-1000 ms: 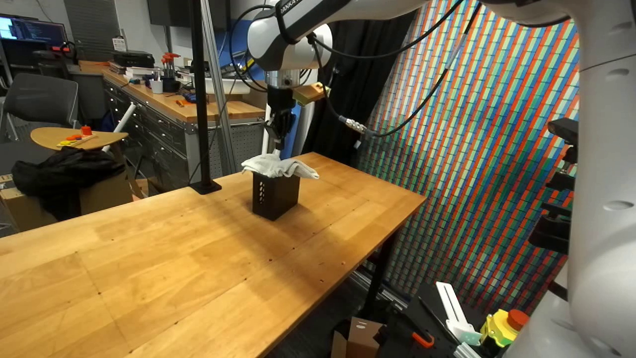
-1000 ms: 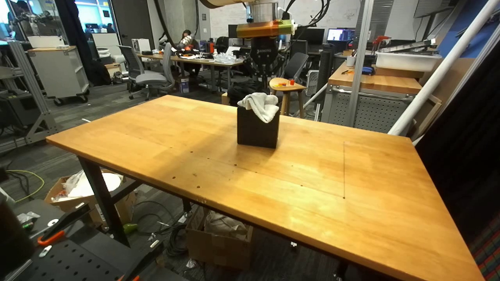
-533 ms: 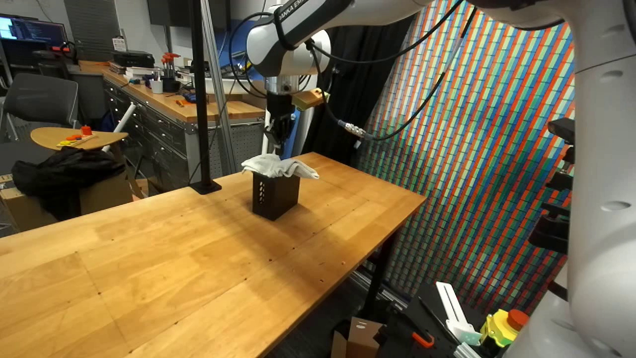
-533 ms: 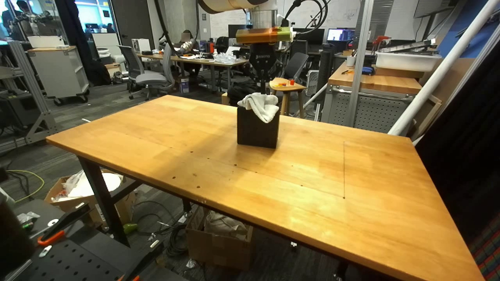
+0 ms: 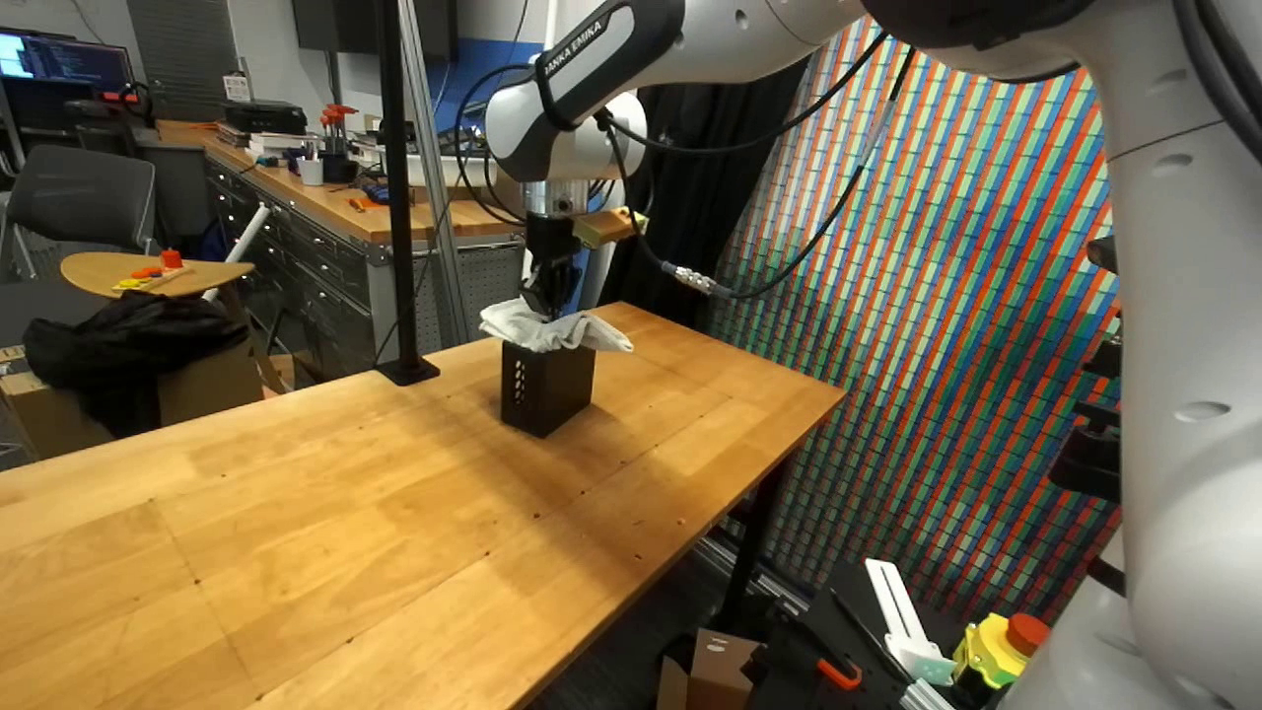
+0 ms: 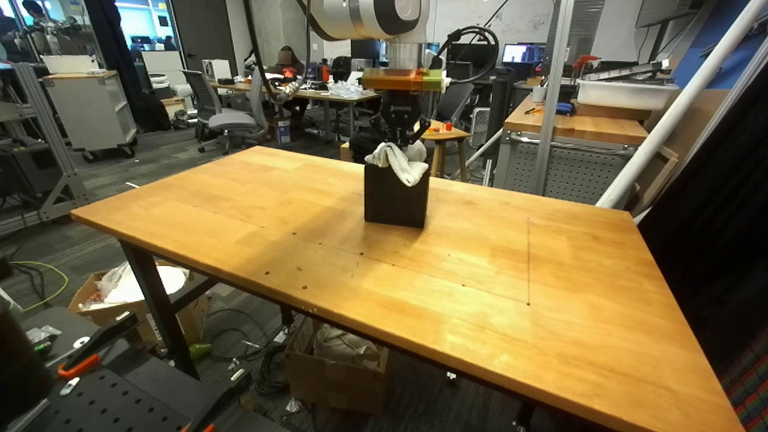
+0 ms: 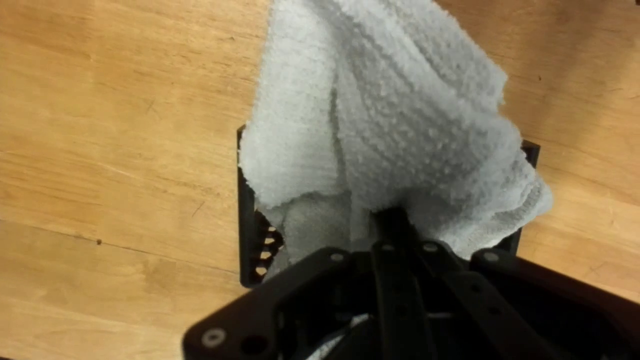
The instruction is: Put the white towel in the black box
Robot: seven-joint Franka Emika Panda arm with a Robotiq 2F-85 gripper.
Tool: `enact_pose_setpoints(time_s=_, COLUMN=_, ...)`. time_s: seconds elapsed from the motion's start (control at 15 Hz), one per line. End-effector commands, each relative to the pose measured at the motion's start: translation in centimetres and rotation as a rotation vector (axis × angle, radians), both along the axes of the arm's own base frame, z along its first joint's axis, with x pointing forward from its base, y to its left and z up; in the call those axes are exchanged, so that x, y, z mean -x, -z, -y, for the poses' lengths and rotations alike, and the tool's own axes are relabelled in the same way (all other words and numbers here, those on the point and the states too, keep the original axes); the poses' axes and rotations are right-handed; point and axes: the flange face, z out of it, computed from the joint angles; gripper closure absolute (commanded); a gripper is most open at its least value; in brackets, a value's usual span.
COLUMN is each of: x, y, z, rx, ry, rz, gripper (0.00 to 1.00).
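Wrist view: the fingers, lower centre, look pressed together and touch the white towel, which drapes over the black box, overhanging its rim toward the top edge. Stuffing seems the step; next, probably, press the overhang down inside.

In an exterior view, the thick white jointed arm rises well apart from the upright black rectangular box, and its white forearm slopes down from high above and to one side of the box. The rounded white wrist bends over the box, so the silver cylindrical flange points straight down at it. Below hangs the black two-fingered tool, vertical, in line with the box's top. Its slim fingers are drawn together, ending within the box's outline; how deep they reach cannot be told.
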Motion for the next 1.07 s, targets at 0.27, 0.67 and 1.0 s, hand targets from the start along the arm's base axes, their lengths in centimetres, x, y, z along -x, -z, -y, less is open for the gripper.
enact_pose_setpoints(time_s=0.27, x=-0.8, y=3.7, z=2.6, rx=-0.11, ry=0.036, rz=-0.029, gripper=1.0)
enact_pose_setpoints(time_s=0.67, x=-1.0, y=6.4, z=4.3, rx=-0.156, ry=0.041, rz=-0.063, gripper=1.0)
enact_pose_setpoints(time_s=1.0, x=-1.5, y=6.9, z=4.4, rx=-0.165, ry=0.022, rz=-0.096, gripper=1.0)
